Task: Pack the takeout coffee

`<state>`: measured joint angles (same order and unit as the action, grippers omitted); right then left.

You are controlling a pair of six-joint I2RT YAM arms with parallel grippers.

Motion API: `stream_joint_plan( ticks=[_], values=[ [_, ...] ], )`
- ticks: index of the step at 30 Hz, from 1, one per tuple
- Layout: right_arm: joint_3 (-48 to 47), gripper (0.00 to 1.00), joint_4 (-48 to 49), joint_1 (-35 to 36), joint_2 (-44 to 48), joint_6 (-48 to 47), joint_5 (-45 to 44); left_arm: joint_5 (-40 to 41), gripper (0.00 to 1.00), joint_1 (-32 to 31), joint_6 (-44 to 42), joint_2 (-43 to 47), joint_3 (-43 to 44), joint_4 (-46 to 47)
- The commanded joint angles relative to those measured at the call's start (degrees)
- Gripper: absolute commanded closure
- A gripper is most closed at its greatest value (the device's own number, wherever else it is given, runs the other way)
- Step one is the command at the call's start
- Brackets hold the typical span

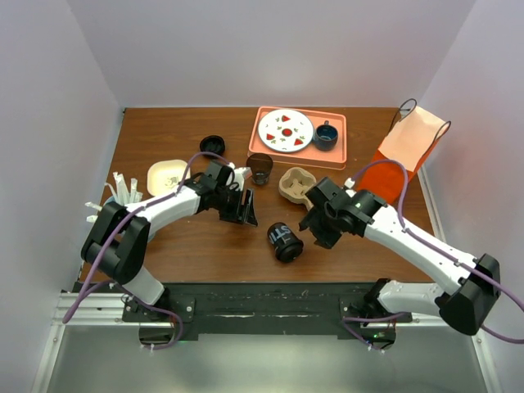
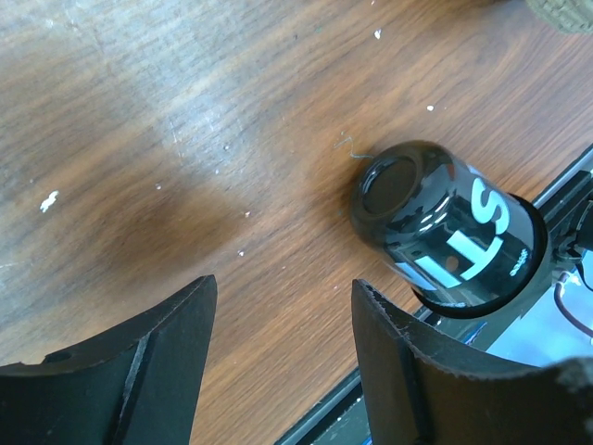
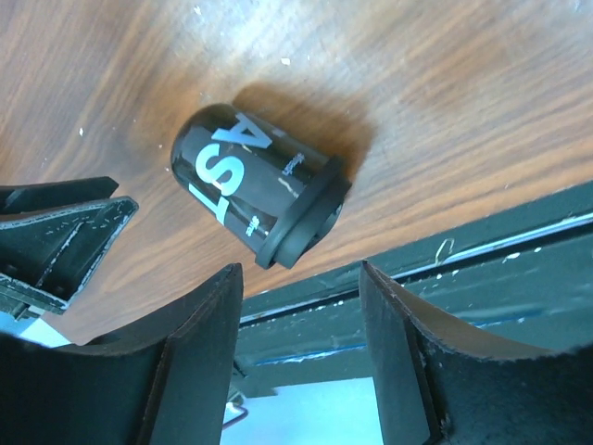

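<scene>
The takeout coffee (image 1: 284, 241) lies on its side near the middle of the near edge of the bench (image 1: 196, 246), lid toward that edge, so it probably needs righting before packing. The left gripper (image 2: 283, 306) and right gripper (image 3: 298, 278) flank it, jaws spread and holding nothing, presumably so either can close across the cup body. The cardboard carrier (image 1: 296, 184) sits just beyond, toward the bench centre.

The takeout coffee (image 1: 284, 241) is glossy black with pale blue-white lettering; the table (image 1: 188, 246) is warm brown wood grain, flecked white. The tray (image 1: 337, 155) is salmon pink. The plate (image 1: 286, 130) is white, dotted with red and green. The mug (image 1: 326, 135) is dark blue, and the bag (image 1: 409, 143) orange and peach.
</scene>
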<state>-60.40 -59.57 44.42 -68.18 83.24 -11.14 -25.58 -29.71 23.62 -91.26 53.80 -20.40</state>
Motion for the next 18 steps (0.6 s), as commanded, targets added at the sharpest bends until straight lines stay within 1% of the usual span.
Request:
stream_joint_plan(
  ticks=[1,4,12,15,18],
  values=[
    [0.9,0.43,0.6,1.6,-2.6,6.1,1.1,-1.2,0.36,-0.3,0.8,1.6,-0.8,1.8],
    [1.0,0.42,1.6,3.2,-3.9,7.8,1.4,-0.9,0.36,-0.6,0.8,2.4,-1.1,1.6],
    [3.8,0.41,5.1,3.4,-3.4,11.2,0.0,-0.2,0.36,-0.6,-0.1,2.8,-0.6,0.2],
    [5.6,0.41,7.1,3.4,-3.9,11.9,-0.4,-0.1,0.36,-0.5,-0.1,3.1,-0.9,0.1],
    [8.1,0.42,11.6,3.4,-4.5,12.1,-0.6,0.1,0.36,-0.6,-0.2,3.5,-1.2,0.0]
  ],
)
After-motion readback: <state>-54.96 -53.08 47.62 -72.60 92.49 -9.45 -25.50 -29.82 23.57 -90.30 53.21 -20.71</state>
